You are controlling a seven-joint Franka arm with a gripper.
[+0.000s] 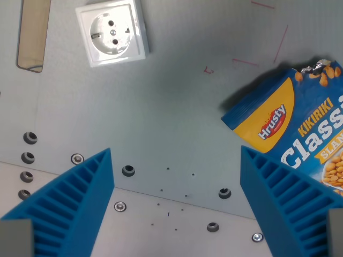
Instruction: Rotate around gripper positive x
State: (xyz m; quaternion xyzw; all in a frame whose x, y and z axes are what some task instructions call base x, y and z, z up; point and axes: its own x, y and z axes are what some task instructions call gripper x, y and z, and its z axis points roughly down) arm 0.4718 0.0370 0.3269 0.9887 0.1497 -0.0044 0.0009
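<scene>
While the wrist view looks straight down past its own tooling, the end effector sits spread wide, its two blue ribbed fingers rising from the bottom corners with a broad stretch of bare grey surface between them and nothing caught in the gap. Up at the top, toward the wrist view's left, a white wall socket lies flat on the surface, slightly turned, its round face and two pin holes plain to see. Just left of that, at the very top edge, there's a tan rounded slot cutting down into frame. Over on the wrist view's right, a blue and yellow snack bag lies at a tilt, "Hrusty" and "Kikiriki" printed on it, peanuts pictured along its lower edge, its torn silvery corner up near the top right; the right finger overlaps its lower part from this angle, though contact can't be judged. Faint red pen marks sit above the bag. Lower down, a seam crosses the surface, dotted with dark bolt holes and small silver screws.
</scene>
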